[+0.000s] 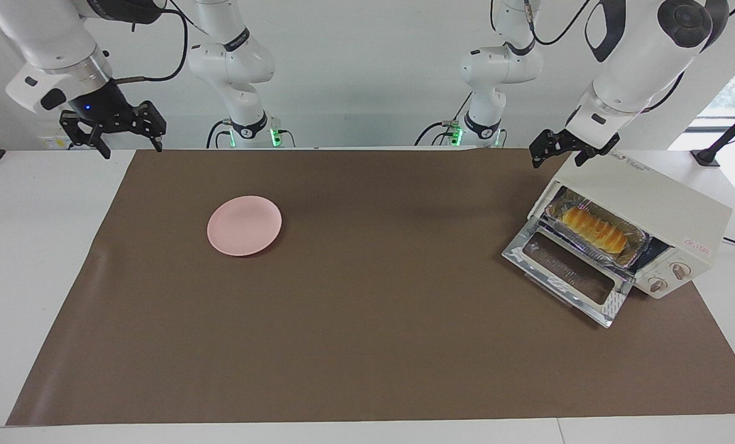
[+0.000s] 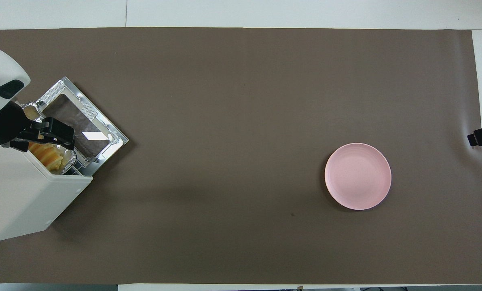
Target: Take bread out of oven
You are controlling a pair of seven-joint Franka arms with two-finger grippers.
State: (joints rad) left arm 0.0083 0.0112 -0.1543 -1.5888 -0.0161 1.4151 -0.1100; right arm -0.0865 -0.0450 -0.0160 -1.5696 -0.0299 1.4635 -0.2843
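The cream-white oven stands at the left arm's end of the table with its glass door folded down open. The yellow-orange bread lies in a silver foil tray inside it. In the overhead view the oven shows with the bread partly under my hand. My left gripper hangs open over the oven's top edge above the opening, not touching the bread; it also shows in the overhead view. My right gripper waits open and empty, raised at the right arm's end.
A pink plate lies empty on the brown mat toward the right arm's end; it also shows in the overhead view. The oven's two knobs sit at its end farther from the robots.
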